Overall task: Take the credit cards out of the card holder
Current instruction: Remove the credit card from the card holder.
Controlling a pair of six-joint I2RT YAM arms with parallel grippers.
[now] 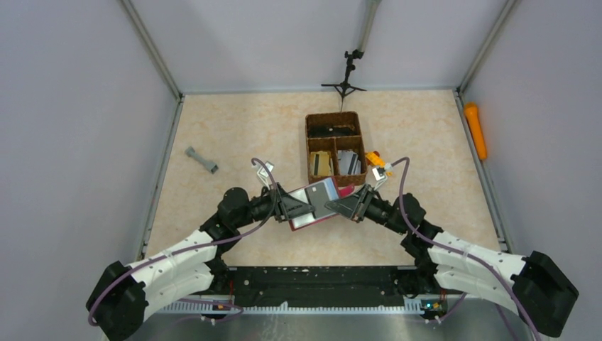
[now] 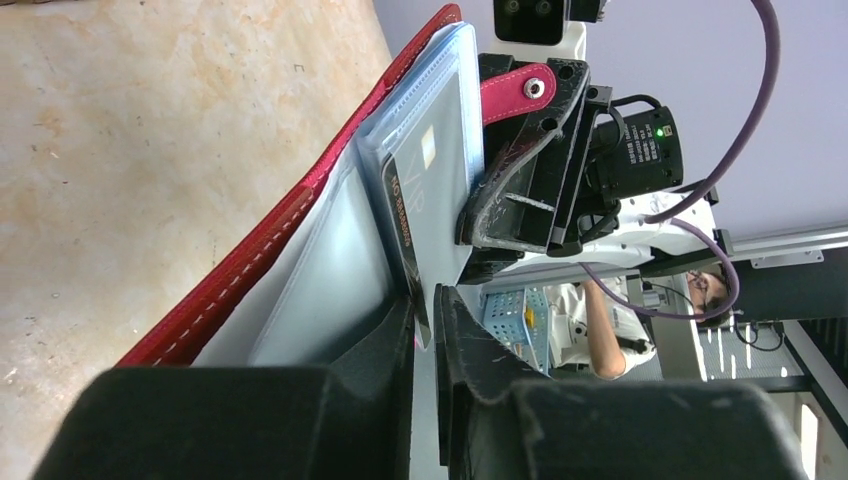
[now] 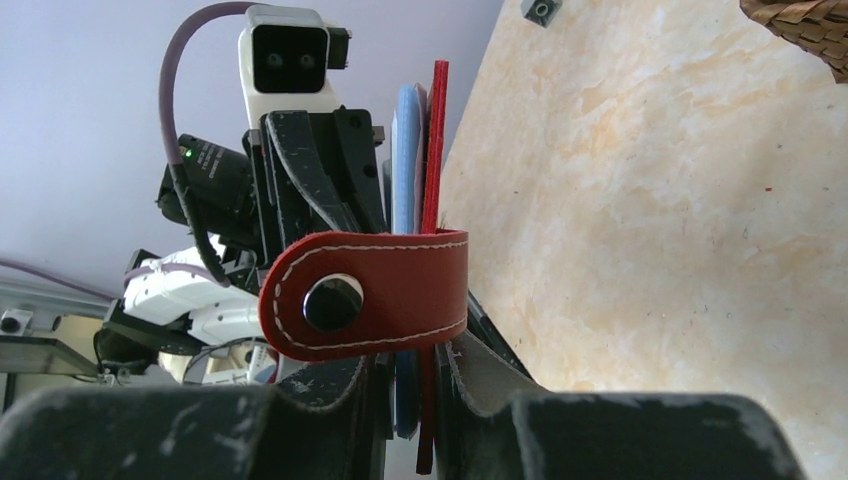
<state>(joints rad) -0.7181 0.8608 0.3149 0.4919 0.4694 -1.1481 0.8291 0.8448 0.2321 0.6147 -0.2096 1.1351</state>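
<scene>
The dark red card holder (image 1: 316,202) hangs open above the table between both grippers. My right gripper (image 1: 343,207) is shut on its edge beside the snap tab (image 3: 365,295); the red cover (image 3: 437,150) and bluish sleeves sit between its fingers (image 3: 425,368). In the left wrist view the cover (image 2: 260,250) is at left, with clear sleeves fanned beside it. A credit card (image 2: 405,225) with a dark printed edge sticks out of a sleeve. My left gripper (image 2: 427,322) is shut on that card's near corner, opposite the right gripper (image 2: 520,190).
A brown woven three-compartment basket (image 1: 310,149) stands just behind the grippers, with flat cards in its front compartments. A small yellow-orange item (image 1: 375,158) lies by its right side. A grey dumbbell-shaped piece (image 1: 201,160) lies far left, an orange cylinder (image 1: 475,131) along the right wall, a black tripod (image 1: 345,82) at the back.
</scene>
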